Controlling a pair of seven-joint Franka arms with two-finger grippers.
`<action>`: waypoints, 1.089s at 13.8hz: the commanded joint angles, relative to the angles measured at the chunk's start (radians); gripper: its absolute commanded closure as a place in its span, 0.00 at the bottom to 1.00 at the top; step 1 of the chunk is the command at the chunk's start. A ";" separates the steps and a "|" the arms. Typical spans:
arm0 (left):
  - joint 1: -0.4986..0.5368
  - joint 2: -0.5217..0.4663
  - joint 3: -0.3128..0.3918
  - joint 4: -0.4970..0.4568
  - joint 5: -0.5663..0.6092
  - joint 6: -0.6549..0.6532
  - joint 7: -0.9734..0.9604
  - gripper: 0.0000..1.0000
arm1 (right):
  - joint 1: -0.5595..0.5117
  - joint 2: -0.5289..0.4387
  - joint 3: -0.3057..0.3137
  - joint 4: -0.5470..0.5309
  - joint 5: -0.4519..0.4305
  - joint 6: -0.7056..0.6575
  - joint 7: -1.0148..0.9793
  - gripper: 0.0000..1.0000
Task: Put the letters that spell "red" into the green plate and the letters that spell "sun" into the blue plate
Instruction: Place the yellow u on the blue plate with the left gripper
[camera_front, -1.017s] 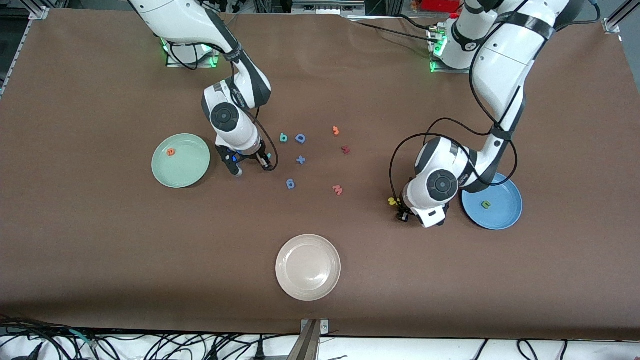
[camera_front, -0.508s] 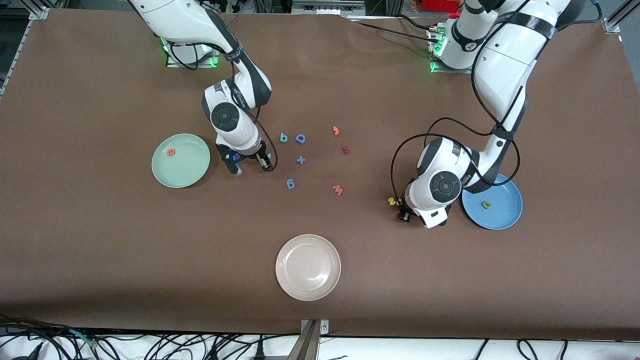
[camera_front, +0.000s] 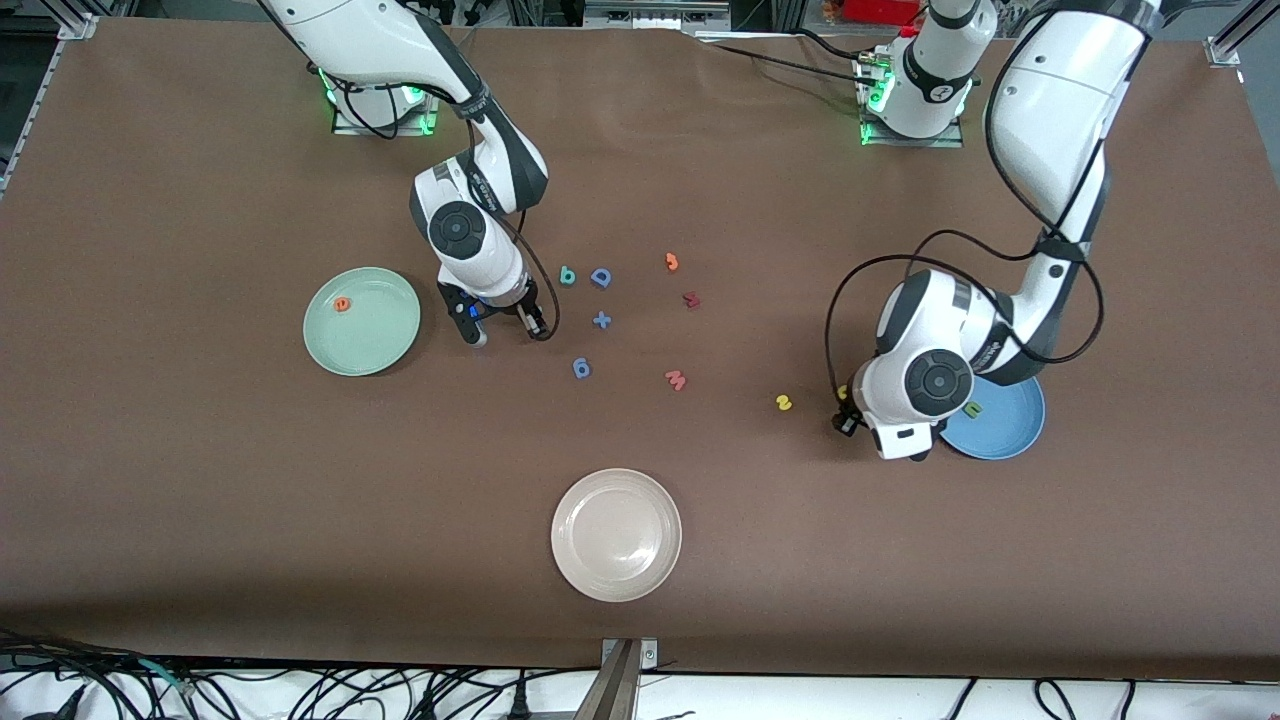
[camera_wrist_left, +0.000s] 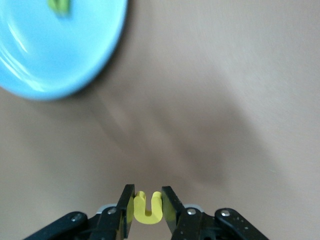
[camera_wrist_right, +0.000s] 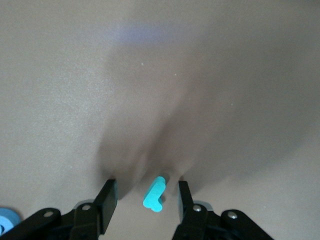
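My left gripper is shut on a yellow "u", held just above the table beside the blue plate. A green "n" lies in that plate. The yellow "s" lies on the table toward the middle. My right gripper stands open, low over the table beside the green plate, with the teal "r" lying between its fingers, untouched. An orange "e" lies in the green plate. The teal "d" shape lies on the table.
A blue "D", blue plus, blue "6", orange "3" and two reddish letters are scattered mid-table. An off-white plate sits nearer the front camera.
My left gripper has carried the yellow "u" away from the yellow "s" toward the blue plate. The right gripper has barely shifted and stays open round the "r".
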 joint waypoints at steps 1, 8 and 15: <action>0.004 -0.028 0.001 -0.029 0.111 -0.038 0.114 1.00 | 0.011 0.016 0.000 0.007 0.015 0.012 0.013 0.44; 0.171 -0.051 -0.002 -0.064 0.137 -0.095 0.585 1.00 | 0.011 0.022 -0.001 0.007 0.015 0.011 -0.001 1.00; 0.207 -0.057 -0.011 -0.083 0.225 -0.085 0.613 0.00 | -0.002 -0.069 -0.030 0.016 0.015 -0.099 -0.020 1.00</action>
